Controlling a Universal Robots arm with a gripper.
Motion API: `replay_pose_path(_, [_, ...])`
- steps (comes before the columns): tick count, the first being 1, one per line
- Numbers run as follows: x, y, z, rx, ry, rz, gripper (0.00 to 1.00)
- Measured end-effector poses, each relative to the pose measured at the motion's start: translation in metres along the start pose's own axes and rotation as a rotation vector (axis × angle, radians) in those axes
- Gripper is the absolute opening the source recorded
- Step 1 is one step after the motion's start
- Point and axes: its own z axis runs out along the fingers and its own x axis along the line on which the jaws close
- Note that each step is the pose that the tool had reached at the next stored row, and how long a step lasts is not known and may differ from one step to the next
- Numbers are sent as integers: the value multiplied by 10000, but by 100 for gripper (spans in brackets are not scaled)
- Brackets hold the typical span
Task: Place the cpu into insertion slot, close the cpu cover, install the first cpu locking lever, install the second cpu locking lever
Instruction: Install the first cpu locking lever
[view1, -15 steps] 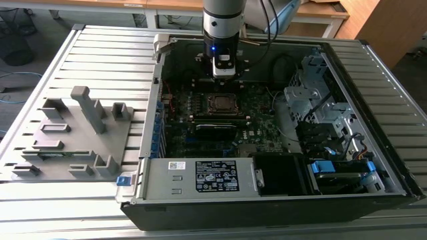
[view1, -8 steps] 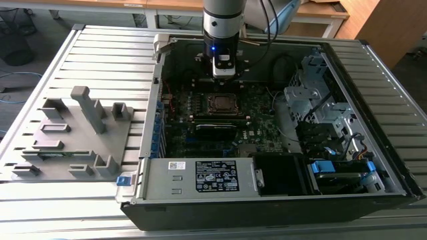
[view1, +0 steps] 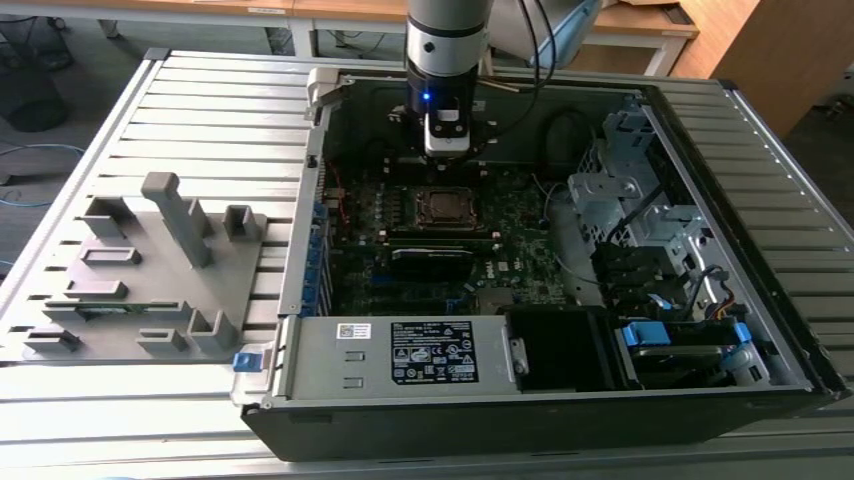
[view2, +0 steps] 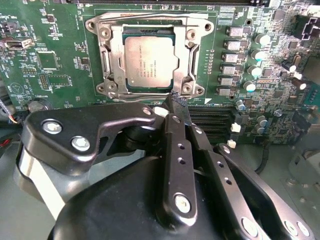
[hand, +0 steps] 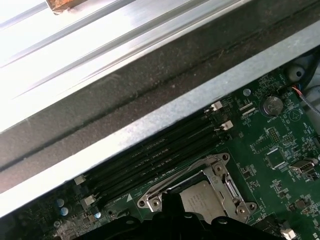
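In the second wrist view the cpu (view2: 148, 61), a flat grey-silver square, lies in the insertion slot (view2: 116, 86) on the green board. The cpu cover (view2: 118, 50), a silver frame with a window, lies flat around the chip. Thin wire levers (view2: 150, 19) run along the socket's edges; I cannot tell whether they are latched. My gripper (view2: 177, 99) is shut with nothing in it, its black fingers (view2: 178, 150) meeting just beside one corner of the socket. In the exterior view the gripper (view1: 447, 152) hangs just above and behind the socket (view1: 445, 207). In the first wrist view the cpu (hand: 199, 196) shows beside the gripper's dark tip (hand: 170, 207).
The open computer case (view1: 307, 150) lies on a slatted metal table (view1: 200, 90). Long black card slots (hand: 150, 157) run beside the socket. A grey module with a white label (view1: 434, 352) fills the case's front. A grey fixture block (view1: 147, 270) stands at the exterior view's left. Cables and drive cages (view1: 627, 200) fill the right.
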Motion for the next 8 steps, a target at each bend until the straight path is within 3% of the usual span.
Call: replay_pose_path(8, [-30, 16, 8, -1, 6, -119, 11])
